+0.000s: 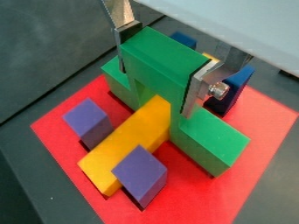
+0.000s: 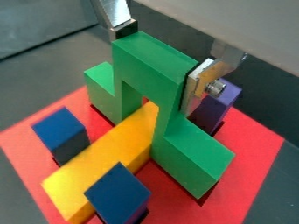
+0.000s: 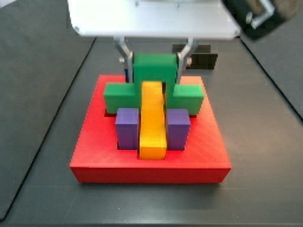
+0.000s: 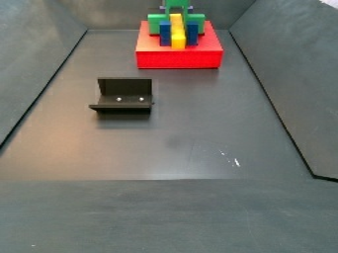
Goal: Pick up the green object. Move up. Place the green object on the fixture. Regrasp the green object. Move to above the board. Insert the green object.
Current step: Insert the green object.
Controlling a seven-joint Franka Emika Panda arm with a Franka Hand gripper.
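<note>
The green object [image 1: 163, 63] sits low on the red board [image 1: 263, 166], straddling the long yellow bar [image 1: 128, 140]. My gripper [image 1: 158, 68] is over the board, and its two fingers press on both sides of the green object's raised centre. Both wrist views show this; the green object [image 2: 152, 79] and the gripper [image 2: 158, 66] look the same in the second one. In a side view the gripper [image 3: 154, 55] hangs over the green object [image 3: 154, 87] at the board's far part. The fixture [image 4: 123, 97] stands empty on the floor, away from the board [image 4: 179, 57].
Purple blocks [image 1: 87, 118] stand beside the yellow bar, and a blue block [image 1: 233, 87] stands behind the green object. The blue [image 2: 61, 131] and purple [image 2: 216, 101] blocks are different blocks. Dark walls ring the floor [image 4: 185, 148].
</note>
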